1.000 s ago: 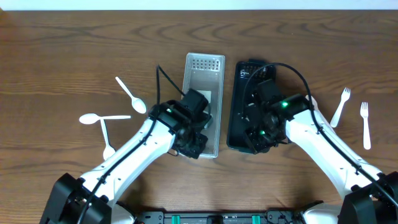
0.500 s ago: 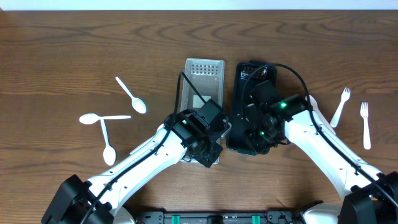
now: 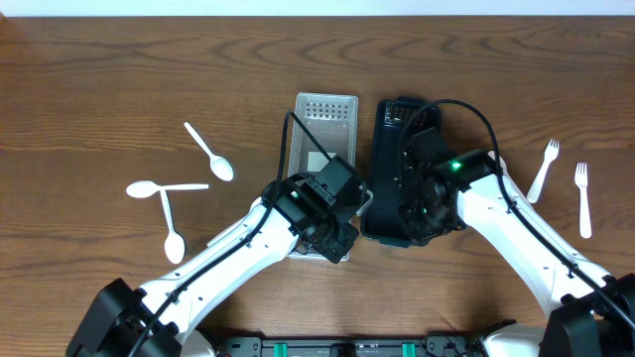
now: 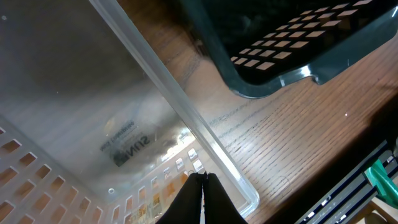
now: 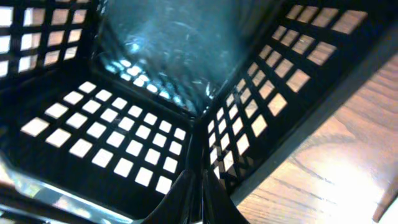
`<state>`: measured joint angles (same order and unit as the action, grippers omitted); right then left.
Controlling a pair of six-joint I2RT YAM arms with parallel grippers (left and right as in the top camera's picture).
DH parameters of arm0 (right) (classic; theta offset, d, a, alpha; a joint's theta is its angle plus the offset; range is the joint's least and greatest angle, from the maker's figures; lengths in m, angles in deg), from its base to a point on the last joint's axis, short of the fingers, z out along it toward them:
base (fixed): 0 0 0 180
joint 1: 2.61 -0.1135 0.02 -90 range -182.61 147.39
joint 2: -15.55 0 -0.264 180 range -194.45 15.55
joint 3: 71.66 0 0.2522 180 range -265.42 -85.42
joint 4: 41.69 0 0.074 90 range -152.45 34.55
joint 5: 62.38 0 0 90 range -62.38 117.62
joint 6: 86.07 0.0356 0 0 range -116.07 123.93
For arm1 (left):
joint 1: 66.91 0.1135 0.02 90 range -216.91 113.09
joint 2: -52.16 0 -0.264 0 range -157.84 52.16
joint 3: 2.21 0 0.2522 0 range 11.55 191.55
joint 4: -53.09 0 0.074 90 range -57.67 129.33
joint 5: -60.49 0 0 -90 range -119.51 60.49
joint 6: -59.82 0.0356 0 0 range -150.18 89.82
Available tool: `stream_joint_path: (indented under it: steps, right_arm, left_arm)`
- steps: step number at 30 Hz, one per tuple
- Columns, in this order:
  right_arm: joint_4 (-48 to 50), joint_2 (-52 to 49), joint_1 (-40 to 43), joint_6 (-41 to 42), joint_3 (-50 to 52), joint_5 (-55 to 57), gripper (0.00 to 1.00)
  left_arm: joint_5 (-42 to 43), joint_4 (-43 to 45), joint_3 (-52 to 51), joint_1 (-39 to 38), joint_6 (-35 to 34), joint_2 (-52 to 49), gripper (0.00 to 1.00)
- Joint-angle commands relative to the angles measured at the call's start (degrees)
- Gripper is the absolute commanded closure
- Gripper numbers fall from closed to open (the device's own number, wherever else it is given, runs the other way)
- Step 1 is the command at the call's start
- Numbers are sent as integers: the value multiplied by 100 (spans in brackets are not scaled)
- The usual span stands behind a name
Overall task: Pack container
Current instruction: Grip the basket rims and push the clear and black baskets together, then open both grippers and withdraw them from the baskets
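overhead hid the jaws — wrist views showed left gripper (image 4: 203,186) closed over clear tray (image 4: 74,93), right gripper (image 5: 199,190) closed at black basket (image 5: 124,149).

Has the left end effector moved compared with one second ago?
Yes. In the overhead view the left end effector has gone right in the image, farther from the unmoved white spoon.

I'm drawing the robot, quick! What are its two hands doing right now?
Left gripper: closed; holding anything, cannot tell.
Right gripper: closed, at the black basket.
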<state>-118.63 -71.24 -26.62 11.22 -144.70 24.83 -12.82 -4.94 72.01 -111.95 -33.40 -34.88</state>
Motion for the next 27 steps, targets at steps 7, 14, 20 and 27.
stream_joint_path:
  steps: [7,14,20,27]
  right_arm:
    - [-33,-24,199,474,-94,481,91]
    - [22,-24,195,422,-94,507,88]
    - [389,-22,181,269,-105,376,88]
    - [817,-22,184,17,-741,297,87]
  left_arm:
    - [66,275,-39,-4,-175,-31,94]
    - [63,415,-39,-4,-203,-31,95]
    - [-501,446,42,-4,-203,-26,94]
    - [-1718,435,400,50,-203,293,94]
